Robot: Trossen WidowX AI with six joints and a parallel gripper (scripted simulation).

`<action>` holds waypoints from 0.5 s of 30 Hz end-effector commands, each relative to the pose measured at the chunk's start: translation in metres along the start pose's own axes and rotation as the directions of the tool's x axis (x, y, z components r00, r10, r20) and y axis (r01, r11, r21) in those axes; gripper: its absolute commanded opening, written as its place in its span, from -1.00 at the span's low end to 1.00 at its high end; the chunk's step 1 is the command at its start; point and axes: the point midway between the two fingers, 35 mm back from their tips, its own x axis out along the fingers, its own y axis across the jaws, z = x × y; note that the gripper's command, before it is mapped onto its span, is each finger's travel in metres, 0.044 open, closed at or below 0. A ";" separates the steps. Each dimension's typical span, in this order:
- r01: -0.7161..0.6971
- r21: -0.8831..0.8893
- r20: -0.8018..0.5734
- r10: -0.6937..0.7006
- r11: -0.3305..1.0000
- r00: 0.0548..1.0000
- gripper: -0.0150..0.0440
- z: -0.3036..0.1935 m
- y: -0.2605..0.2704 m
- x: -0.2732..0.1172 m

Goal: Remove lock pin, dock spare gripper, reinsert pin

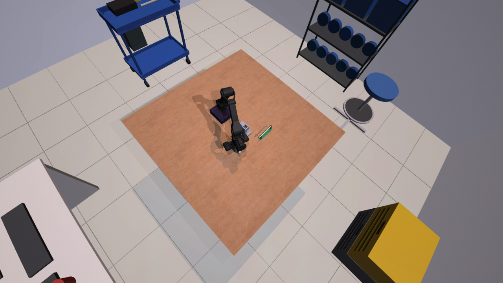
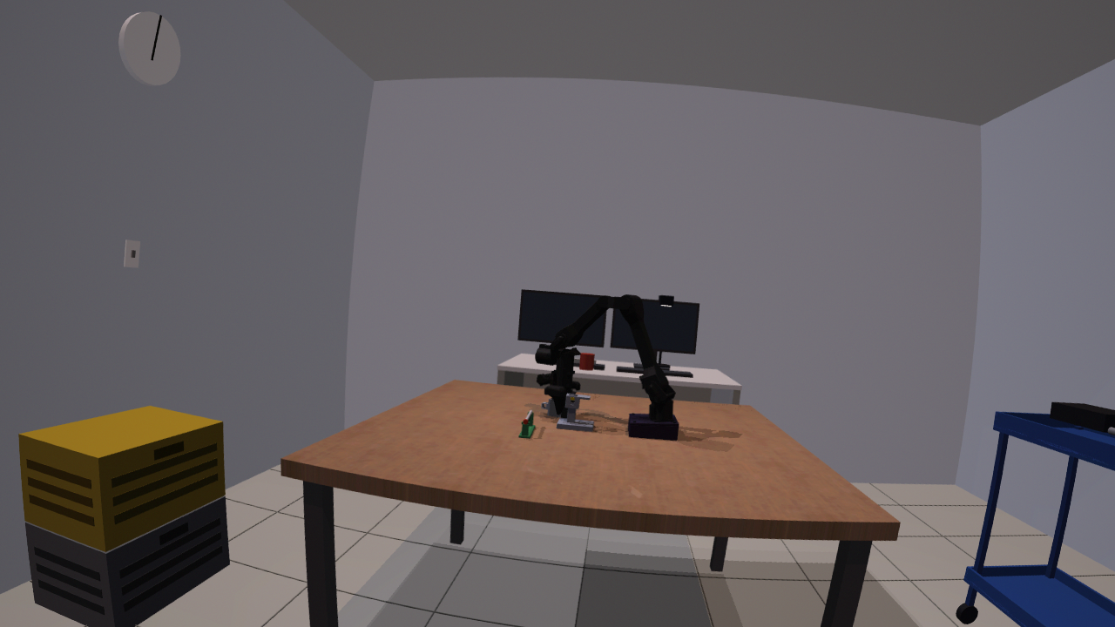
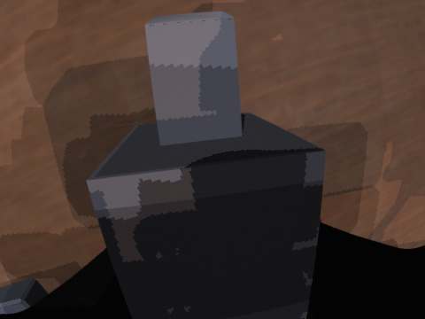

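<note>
My gripper (image 1: 239,146) (image 2: 558,410) (image 3: 205,222) points down, its fingers closed against both sides of the spare gripper (image 1: 239,152) (image 2: 548,406) (image 3: 195,97). The spare gripper is a grey block with a pale square spigot, low over the table or on it; the gap, if any, is hidden. The grey mount (image 1: 247,132) (image 2: 574,425) (image 3: 18,294) stands beside my gripper, its socket open at the top. A pale rod with a red end, which looks like the lock pin (image 1: 270,126) (image 2: 525,421), rests along a green rack (image 1: 266,133) (image 2: 527,433). My fingertips are mostly hidden in the top and exterior views.
The arm's dark base (image 1: 220,114) (image 2: 653,426) stands on the wooden table (image 1: 239,225) (image 2: 468,468). The mount is close to the hand, between it and the rack. A blue cart (image 1: 156,56), stool (image 1: 381,87) and stacked crates (image 1: 404,242) (image 2: 125,475) stand off the table.
</note>
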 end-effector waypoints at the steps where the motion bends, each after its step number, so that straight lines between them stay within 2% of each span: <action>1: 0.001 0.002 0.000 -0.001 1.000 1.000 -0.14 0.000 0.000 0.000; 5: 0.001 0.002 0.000 -0.001 1.000 1.000 -0.49 0.001 0.000 -0.008; 12: 0.001 0.002 0.000 -0.001 1.000 1.000 -0.49 0.000 0.000 -0.046; 15: 0.001 0.002 0.000 -0.001 1.000 1.000 -0.49 0.000 0.000 -0.050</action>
